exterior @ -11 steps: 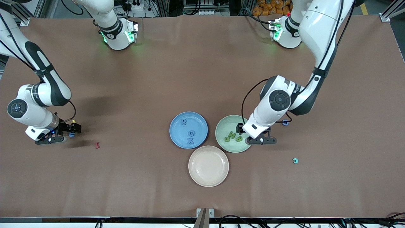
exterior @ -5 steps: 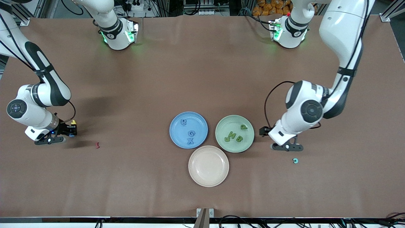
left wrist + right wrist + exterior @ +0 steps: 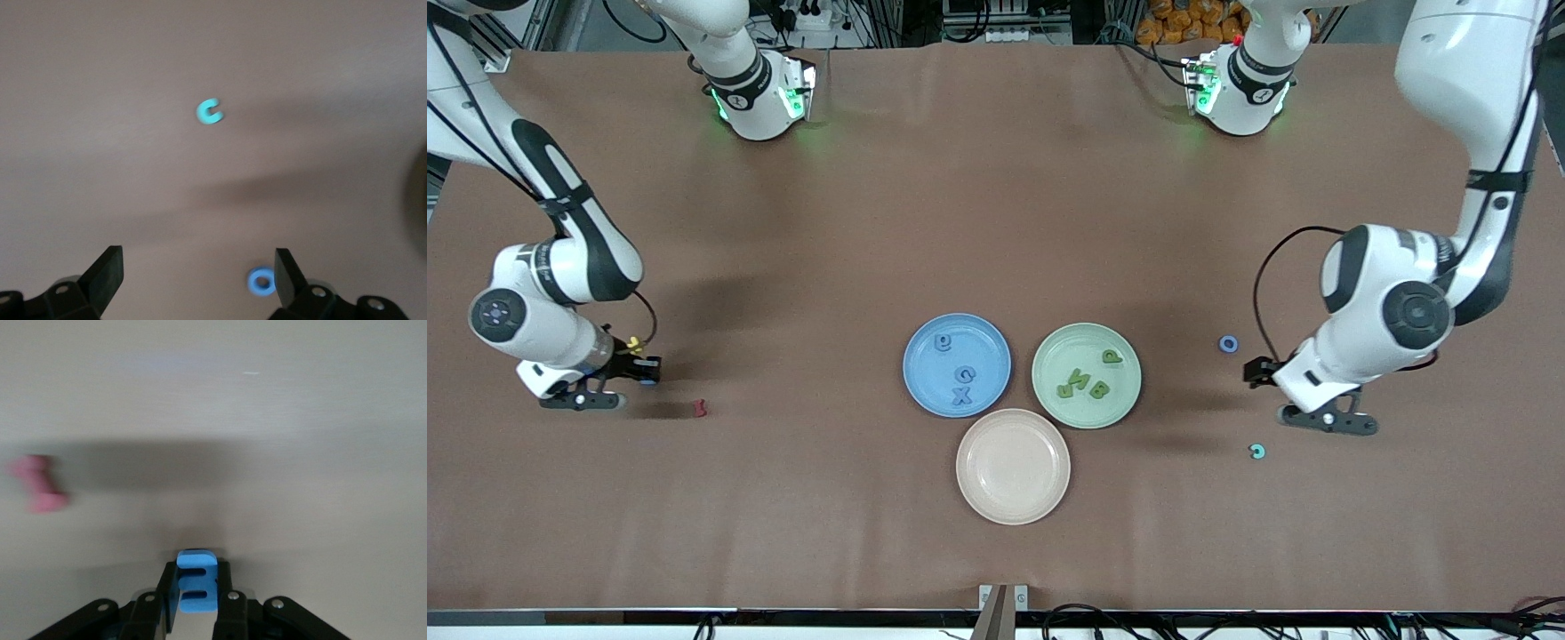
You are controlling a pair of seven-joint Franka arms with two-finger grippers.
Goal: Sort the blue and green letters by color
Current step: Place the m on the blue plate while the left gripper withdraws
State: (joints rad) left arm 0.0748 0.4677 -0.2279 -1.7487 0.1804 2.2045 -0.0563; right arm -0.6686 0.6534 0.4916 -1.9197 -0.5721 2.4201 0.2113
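Observation:
My right gripper is shut on a blue letter, just above the table at the right arm's end. A blue plate holds three blue letters. A green plate holds several green letters. A blue ring letter lies on the table toward the left arm's end. My left gripper is open and empty over the table beside that ring. In the left wrist view the ring sits by one finger of the left gripper.
A teal C lies nearer the front camera than the ring and shows in the left wrist view. A dark red letter and a yellow letter lie by my right gripper. An empty beige plate sits nearest the camera.
My left gripper left the green plate, where one more green letter now lies, and swung toward the left arm's end. My right gripper shifted slightly toward the plates with the blue letter.

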